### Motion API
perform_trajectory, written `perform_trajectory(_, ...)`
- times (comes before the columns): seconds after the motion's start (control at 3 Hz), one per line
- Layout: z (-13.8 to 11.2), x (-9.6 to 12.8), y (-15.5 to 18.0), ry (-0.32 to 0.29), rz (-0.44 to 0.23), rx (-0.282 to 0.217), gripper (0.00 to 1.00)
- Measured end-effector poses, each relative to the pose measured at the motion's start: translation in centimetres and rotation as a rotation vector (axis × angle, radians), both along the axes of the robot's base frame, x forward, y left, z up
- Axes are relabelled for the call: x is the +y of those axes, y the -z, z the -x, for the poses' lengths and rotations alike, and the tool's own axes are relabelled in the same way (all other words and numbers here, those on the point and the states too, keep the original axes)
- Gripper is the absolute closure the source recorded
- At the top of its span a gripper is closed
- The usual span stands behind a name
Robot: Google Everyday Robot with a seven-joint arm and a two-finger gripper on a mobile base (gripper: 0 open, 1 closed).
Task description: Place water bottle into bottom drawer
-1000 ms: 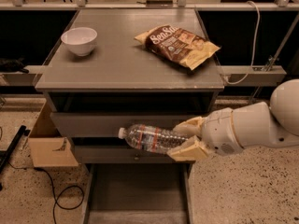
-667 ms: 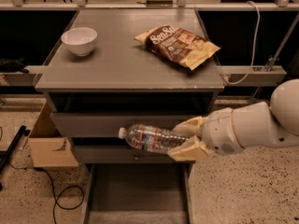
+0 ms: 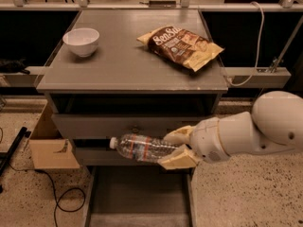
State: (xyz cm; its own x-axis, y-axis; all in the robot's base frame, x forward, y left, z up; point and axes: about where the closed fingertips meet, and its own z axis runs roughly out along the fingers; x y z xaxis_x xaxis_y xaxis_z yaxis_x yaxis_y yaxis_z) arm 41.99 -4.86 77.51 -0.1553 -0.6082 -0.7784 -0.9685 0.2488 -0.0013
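The cream two-finger hand (image 3: pixel 174 148) pinches the clear ribbed plastic water bottle (image 3: pixel 139 148) horizontally above the open grey bottom drawer (image 3: pixel 139 200).

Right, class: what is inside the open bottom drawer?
The bottom drawer shows only bare grey floor; its rear is hidden under the cabinet. The gripper, shut on the water bottle, hangs above it.

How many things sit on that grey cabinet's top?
2: a white round bowl at the left, a brown crinkly snack bag at the right. The gripper holds the clear plastic water bottle lower down.
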Motion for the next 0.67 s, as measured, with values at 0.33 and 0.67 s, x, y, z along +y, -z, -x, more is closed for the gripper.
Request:
perform_trajectory(0.33,-1.3,1.6,4.3,-0.011,-0.013,0.066,1.0)
perform_trajectory(0.67,-2.6,3.1,8.5,-0.017,-0.007,0.14,1.0)
